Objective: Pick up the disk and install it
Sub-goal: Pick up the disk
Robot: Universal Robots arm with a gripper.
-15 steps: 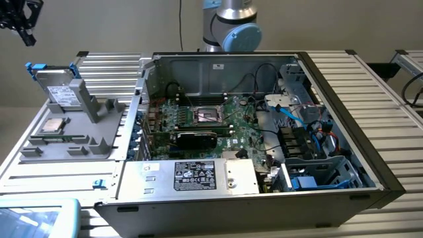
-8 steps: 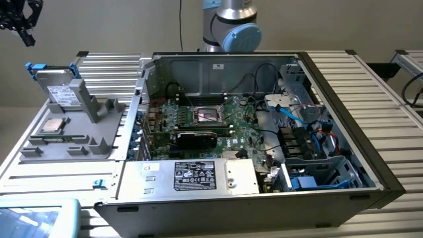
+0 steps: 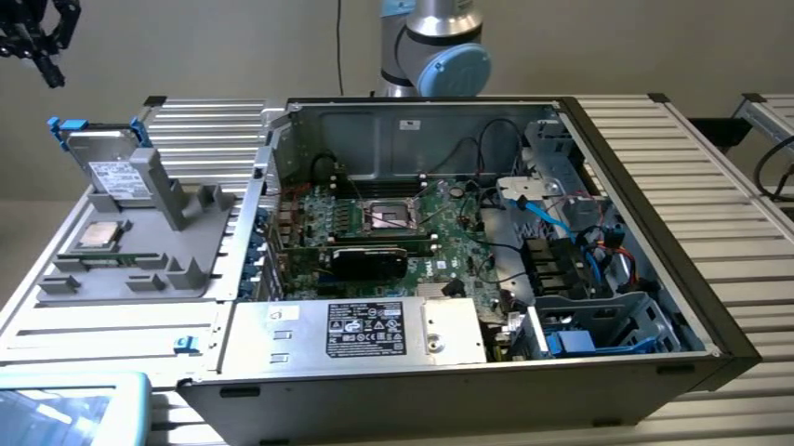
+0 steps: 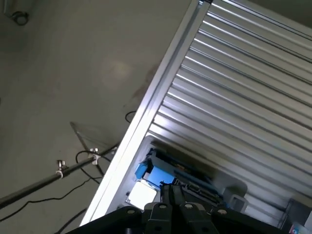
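The disk (image 3: 110,169) is a grey-silver drive with a white label in a blue carrier. It stands tilted in a grey holder (image 3: 155,255) at the exterior view's left, beside the open computer case (image 3: 496,232). My gripper (image 3: 52,76) hangs high above and to the left of the disk, apart from it. In the wrist view the black fingers (image 4: 168,195) are pressed together with nothing between them, and the disk (image 4: 158,174) lies far below them on the slatted table (image 4: 243,97).
A small square processor chip (image 3: 99,237) lies on the holder in front of the disk. Inside the case are a silver power supply (image 3: 360,330), the motherboard (image 3: 397,223) and a drive cage (image 3: 596,321). The arm's base (image 3: 434,51) stands behind the case. Cables lie on the floor (image 4: 58,97) past the table edge.
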